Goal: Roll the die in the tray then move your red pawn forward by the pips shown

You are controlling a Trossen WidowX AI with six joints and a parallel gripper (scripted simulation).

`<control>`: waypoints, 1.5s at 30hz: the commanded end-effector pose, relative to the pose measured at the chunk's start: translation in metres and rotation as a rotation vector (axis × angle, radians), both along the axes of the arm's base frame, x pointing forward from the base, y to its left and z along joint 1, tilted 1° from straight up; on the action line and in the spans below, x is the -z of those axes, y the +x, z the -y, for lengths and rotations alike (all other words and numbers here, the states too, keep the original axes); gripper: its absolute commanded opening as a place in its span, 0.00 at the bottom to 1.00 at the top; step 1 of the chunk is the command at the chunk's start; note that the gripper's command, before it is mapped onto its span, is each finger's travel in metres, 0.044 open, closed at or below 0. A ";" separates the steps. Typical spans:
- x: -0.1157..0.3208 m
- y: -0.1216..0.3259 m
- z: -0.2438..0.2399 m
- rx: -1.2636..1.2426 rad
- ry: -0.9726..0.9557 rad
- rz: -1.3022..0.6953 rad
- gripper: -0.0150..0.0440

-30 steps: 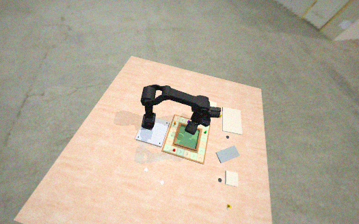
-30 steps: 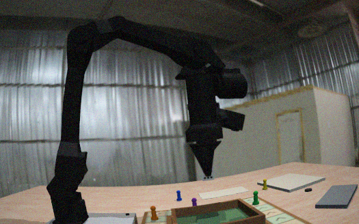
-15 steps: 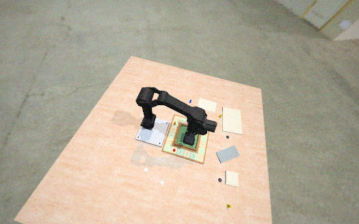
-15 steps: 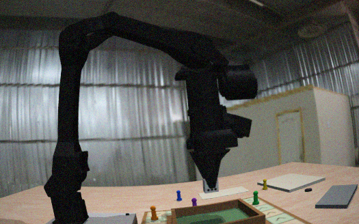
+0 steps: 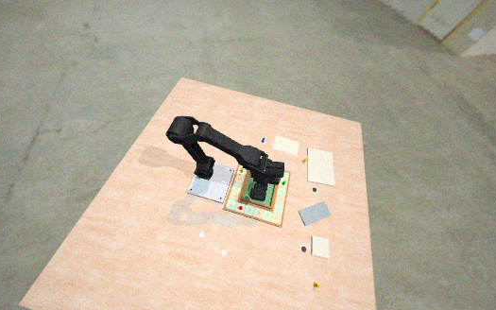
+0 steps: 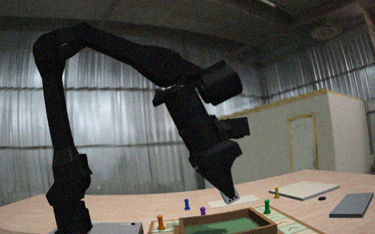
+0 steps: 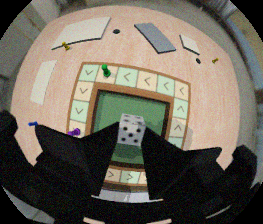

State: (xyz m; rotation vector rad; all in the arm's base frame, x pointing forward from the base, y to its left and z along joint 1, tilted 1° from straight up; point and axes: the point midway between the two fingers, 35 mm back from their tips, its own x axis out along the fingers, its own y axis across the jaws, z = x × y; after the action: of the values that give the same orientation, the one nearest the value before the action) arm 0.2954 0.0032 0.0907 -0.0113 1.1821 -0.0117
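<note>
The landmark is the tray (image 5: 273, 198) (image 6: 261, 230) (image 7: 132, 107). In the top view the gripper (image 5: 257, 195) hides part of the tray's floor, and whatever is between its fingertips is out of sight. The purple pawn (image 6: 203, 210) (image 7: 74, 132) beside the tray is lost behind the arm from above. In the exterior view the lower picture edge cuts off the tray's near side, and the red pawn (image 5: 240, 208), outside the tray, is not in that view. In the wrist view the gripper's fingers cover the tray's near corners. The die (image 7: 131, 129), over the tray, has its sides partly covered there; the pips on its upper face are visible.
</note>
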 end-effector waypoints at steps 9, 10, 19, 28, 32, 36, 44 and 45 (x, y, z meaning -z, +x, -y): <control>0.002 0.001 0.000 -0.008 -0.005 0.430 0.25; 0.002 0.001 0.000 -0.008 -0.005 0.458 0.25; -0.004 -0.006 0.000 -0.008 -0.005 0.480 0.25; -0.029 -0.030 0.002 -0.008 -0.005 0.478 0.25; -0.029 -0.030 0.002 -0.008 -0.005 0.478 0.25; -0.029 -0.030 0.002 -0.008 -0.005 0.478 0.25; -0.028 -0.030 0.002 -0.005 -0.003 0.474 0.25; -0.028 -0.030 0.002 -0.005 -0.003 0.474 0.25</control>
State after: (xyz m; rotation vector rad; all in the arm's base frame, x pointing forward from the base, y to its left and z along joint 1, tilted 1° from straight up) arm 0.2656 0.0016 0.1187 -0.0132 0.7067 -0.0108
